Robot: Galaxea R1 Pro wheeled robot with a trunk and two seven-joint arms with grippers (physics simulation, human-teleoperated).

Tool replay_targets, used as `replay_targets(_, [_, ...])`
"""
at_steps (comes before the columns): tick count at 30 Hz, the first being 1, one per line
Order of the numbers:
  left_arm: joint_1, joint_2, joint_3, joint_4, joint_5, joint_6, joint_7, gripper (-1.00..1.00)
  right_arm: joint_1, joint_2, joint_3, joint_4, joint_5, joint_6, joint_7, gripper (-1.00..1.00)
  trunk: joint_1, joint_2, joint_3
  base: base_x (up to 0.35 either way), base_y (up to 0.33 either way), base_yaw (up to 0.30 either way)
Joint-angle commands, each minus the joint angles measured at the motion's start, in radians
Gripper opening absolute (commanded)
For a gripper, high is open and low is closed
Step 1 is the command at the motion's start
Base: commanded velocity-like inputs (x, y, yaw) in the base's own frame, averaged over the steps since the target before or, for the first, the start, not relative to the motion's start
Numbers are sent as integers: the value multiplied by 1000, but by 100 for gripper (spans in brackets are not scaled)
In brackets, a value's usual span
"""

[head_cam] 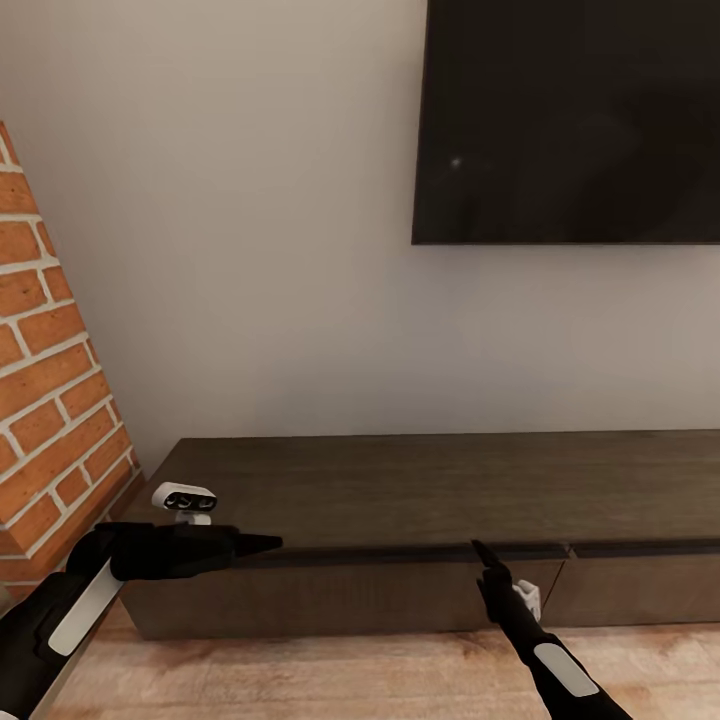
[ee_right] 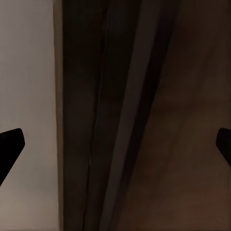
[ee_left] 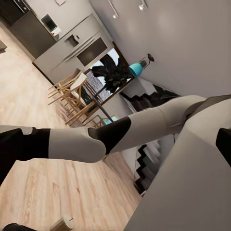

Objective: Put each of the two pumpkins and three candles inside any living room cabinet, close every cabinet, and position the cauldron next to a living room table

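We face cabinet (head_cam: 440, 490), long dark unit against wall under TV (head_cam: 570, 120); fronts look flush, shut. Brick fireplace (head_cam: 50, 400) at left. Our right gripper (head_cam: 485, 555) sits at top edge of a front, near seam between two fronts; in right wrist view fingertips (ee_right: 10, 144) stand wide apart, cabinet edge (ee_right: 120, 115) between them, nothing held. Our left gripper (head_cam: 262, 544) points right along cabinet front; we cannot tell whether fingers together or apart. Wood floor (head_cam: 330, 680) below.
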Motion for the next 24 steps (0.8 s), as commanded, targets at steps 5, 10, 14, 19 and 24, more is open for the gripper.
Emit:
replay_targets(5, [-1,1,-2,3,2,11,-3,100,0,-1,-1,0,-12,-12,8,100,0,0,-1,0,0,0])
replay_targets(10, [-1,2,-2,3,2,11,-3,100,0,-1,-1,1,-12,-15,11,100,0,0,-1,0,0,0])
replay_targets(14, [-1,2,-1,4,2,11,-3,100,0,-1,-1,0,-12,-15,13,100,0,0,-1,0,0,0])
replay_targets(19, [-1,3,-1,4,3,11,-3,100,0,-1,-1,0,-12,-15,18,100,0,0,-1,0,0,0])
replay_targets(24, [-1,3,-1,4,4,11,-3,100,0,-1,0,0,-12,-15,20,100,2,-1,-16,0,0,0])
